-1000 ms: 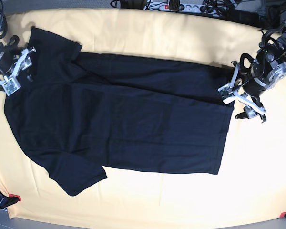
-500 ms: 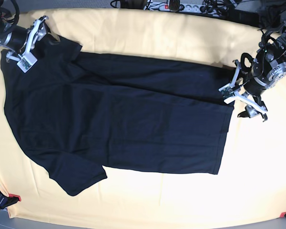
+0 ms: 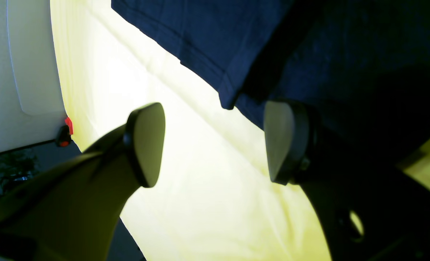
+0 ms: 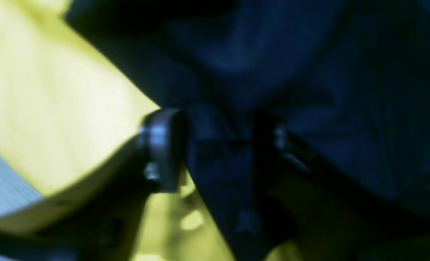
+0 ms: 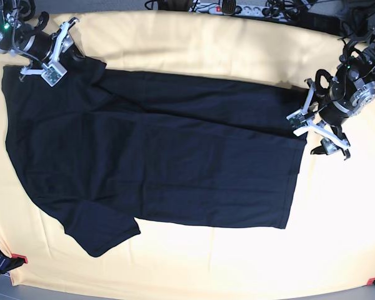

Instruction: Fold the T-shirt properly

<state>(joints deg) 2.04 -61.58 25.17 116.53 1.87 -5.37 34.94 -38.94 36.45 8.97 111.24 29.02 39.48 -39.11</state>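
Between the right hand [image 4: 215, 148] pads, not yet gripped T-shirt [image 5: 156, 150] sleeve; left hand [image 3: 215, 145] agape.

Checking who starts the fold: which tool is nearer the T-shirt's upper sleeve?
Right. The right tool is at the upper sleeve of the T-shirt, fabric between its fingers; the left tool waits open by the hem, far across.

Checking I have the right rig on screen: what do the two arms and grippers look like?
Both arms are black with silver-grey metal parts. The left gripper and the right gripper have white finger brackets. Close up, the fingers end in rounded, paddle-shaped pads, pale-faced with dark rims.
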